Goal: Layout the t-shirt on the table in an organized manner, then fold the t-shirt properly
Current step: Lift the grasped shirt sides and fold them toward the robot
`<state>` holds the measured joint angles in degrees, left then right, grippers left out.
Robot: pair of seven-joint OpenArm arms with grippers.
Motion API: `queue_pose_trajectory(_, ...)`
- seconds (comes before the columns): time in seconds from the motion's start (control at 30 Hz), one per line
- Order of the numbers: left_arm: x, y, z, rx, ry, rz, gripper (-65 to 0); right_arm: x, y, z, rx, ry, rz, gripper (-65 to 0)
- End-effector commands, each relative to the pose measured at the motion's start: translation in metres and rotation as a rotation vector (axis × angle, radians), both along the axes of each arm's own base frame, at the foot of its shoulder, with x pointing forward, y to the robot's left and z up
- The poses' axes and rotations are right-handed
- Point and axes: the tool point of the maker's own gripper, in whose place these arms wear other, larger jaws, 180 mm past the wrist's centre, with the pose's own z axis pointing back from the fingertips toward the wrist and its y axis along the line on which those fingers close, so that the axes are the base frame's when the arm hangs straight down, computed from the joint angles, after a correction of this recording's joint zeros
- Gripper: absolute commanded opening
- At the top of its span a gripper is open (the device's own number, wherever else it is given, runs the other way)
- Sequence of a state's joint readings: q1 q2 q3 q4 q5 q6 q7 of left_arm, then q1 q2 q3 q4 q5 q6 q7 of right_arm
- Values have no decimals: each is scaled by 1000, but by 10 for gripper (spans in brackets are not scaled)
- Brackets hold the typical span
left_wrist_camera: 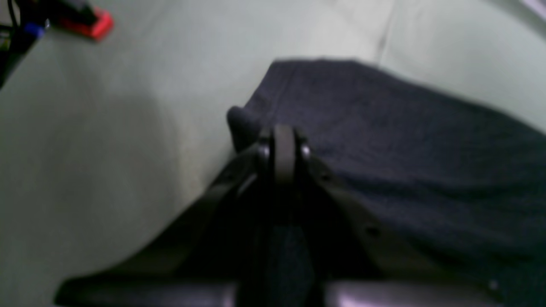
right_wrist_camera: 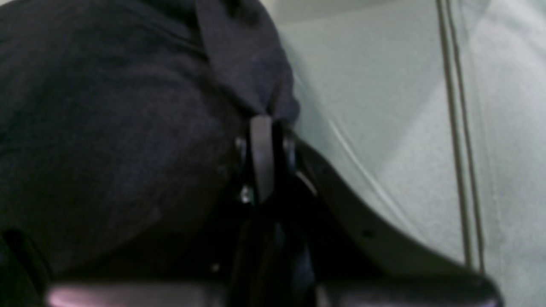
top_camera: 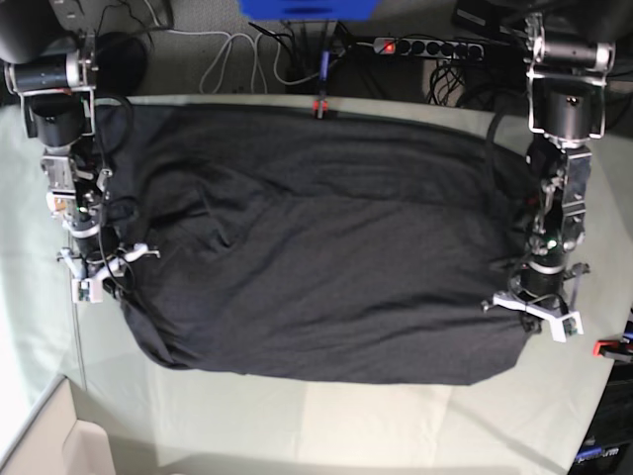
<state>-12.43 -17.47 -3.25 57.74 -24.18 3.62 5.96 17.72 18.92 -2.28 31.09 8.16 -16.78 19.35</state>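
Both grippers, left gripper (left_wrist_camera: 283, 140) and right gripper (right_wrist_camera: 261, 128), pinch t-shirt (top_camera: 316, 247) edges; shirt spread across table (top_camera: 326, 416), folding outstanding.

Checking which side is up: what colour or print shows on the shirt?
Plain charcoal-black shirt, no print visible; base view shows it best.

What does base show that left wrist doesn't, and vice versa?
Base only: the whole t-shirt spread across the table, the right gripper shut on its opposite edge, and a power strip beyond the far side. Left wrist only: a close look at the left gripper pinching a dark fabric fold, jaws closed. Both: the dark shirt, the pale cloth, the left gripper and a red clamp.
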Motion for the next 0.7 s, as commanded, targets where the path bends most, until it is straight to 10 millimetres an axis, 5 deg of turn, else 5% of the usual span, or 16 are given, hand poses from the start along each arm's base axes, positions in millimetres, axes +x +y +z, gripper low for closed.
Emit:
queue_pose_trajectory(0.0, 6, 9, 18, 27, -53, 6, -647, 11, -6, 20, -17, -66, 6, -650)
queue_pose_trajectory(0.27, -1, 6, 15, 31, -48, -3, -647, -5, 11, 62, 81, -235, 90, -650)
queue_pose_trajectory(0.67, -1, 6, 16, 31, -49, -3, -647, -39, -9, 84, 212, -265, 24, -650)
